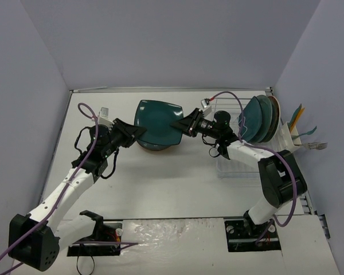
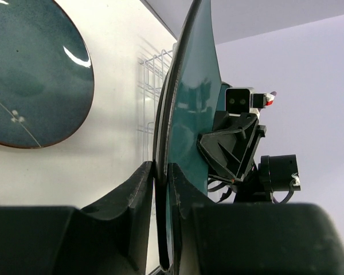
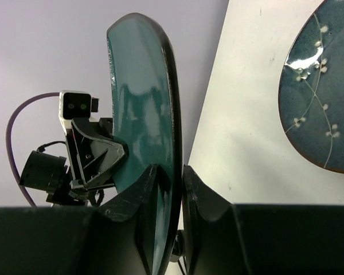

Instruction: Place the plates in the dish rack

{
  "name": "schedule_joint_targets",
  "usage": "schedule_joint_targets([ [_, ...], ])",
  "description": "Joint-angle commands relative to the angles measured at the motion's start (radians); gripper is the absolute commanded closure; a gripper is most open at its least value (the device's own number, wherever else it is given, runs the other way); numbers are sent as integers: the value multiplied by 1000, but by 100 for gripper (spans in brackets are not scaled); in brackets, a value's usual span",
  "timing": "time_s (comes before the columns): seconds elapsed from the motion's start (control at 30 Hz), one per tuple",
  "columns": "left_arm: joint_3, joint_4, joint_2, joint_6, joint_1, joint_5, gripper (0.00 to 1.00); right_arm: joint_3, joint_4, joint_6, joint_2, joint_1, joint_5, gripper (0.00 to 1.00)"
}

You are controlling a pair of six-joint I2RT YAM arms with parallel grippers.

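A dark teal squarish plate [image 1: 157, 120] is held up on edge above the table between both arms. My left gripper [image 1: 141, 133] is shut on its left rim; in the left wrist view the plate [image 2: 190, 97] runs edge-on between the fingers of that gripper [image 2: 161, 167]. My right gripper [image 1: 182, 126] is shut on the opposite rim, and its own view shows the gripper [image 3: 172, 169] pinching the plate [image 3: 142, 109]. Below it on the table lies a blue-teal plate with white flowers [image 2: 28, 80] [image 3: 324, 86]. The white wire dish rack [image 1: 236, 165] at the right holds teal plates [image 1: 257, 119].
A side utensil holder [image 1: 291, 137] with several utensils sticks out at the rack's right end. Grey walls close in the table on the left, back and right. Purple cables loop over both arms.
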Motion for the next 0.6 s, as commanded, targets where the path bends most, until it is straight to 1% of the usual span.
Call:
schedule_joint_targets([
  [0.0, 67, 109, -67, 20, -4, 17, 88, 75, 4, -87, -87, 1, -24, 100],
  [0.03, 71, 79, -74, 35, -4, 12, 82, 86, -25, -105, -96, -2, -22, 100],
  [0.1, 79, 23, -87, 66, -4, -3, 68, 108, -106, -144, -122, -10, -16, 100],
  [0.27, 96, -120, -117, 145, -2, -26, 23, 164, -273, -249, -184, -54, 6, 100],
  [0.33, 104, -170, -130, 184, -2, -33, 13, 195, -365, -307, -203, -79, 6, 100],
  [0.4, 120, -270, -142, 238, -1, -55, 5, 248, -489, -387, -215, -107, 6, 100],
  [0.47, 153, -388, -146, 331, 0, -94, 3, 290, -573, -449, -221, -130, 7, 100],
  [0.57, 223, -553, -145, 475, 1, -168, 3, 349, -681, -535, -231, -180, -8, 100],
])
